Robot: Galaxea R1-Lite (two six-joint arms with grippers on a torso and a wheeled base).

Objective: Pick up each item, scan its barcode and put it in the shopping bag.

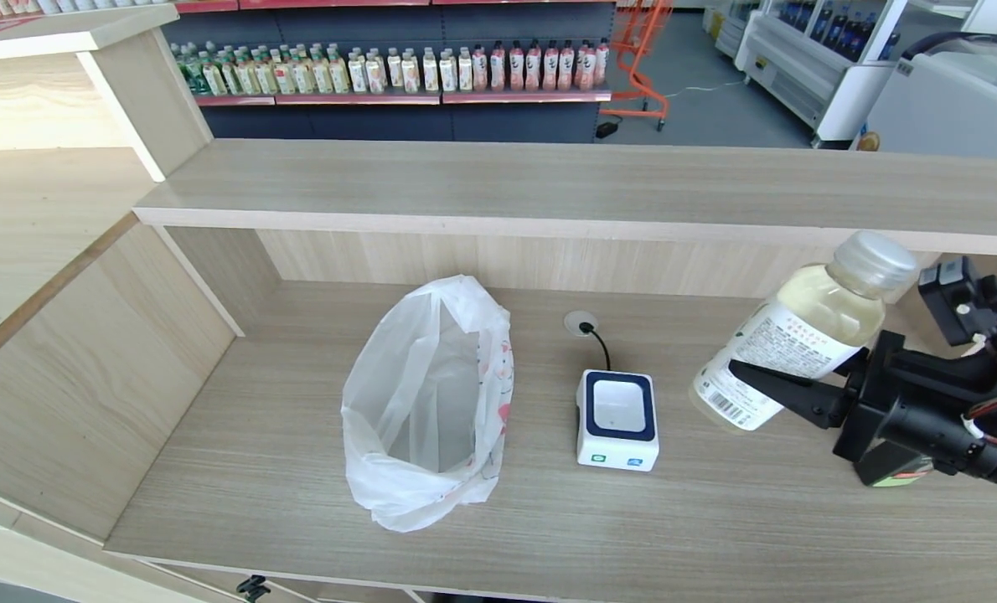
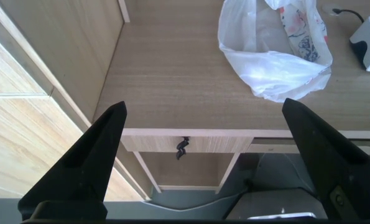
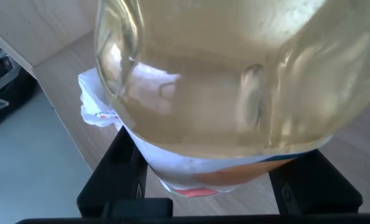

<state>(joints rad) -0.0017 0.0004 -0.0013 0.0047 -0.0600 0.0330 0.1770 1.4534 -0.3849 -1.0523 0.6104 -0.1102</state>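
Right gripper (image 1: 758,378) clamped on bottle (image 1: 800,335), held above counter (image 1: 716,519), right of scanner (image 1: 617,410). Bottle tilted: cap up, far-right; barcode end down-left, toward scanner. Bag (image 1: 427,402) left of scanner, mouth open. Left gripper (image 2: 203,109) wide open, empty, off counter's near-left edge.

Light wood-grain counter (image 1: 716,519) below a raised ledge (image 1: 549,184), bearing an open translucent white plastic shopping bag (image 1: 406,419) and, just beside it, a white square barcode scanner (image 1: 617,419) (black cable (image 1: 601,347) running to a round grommet (image 1: 581,323)).
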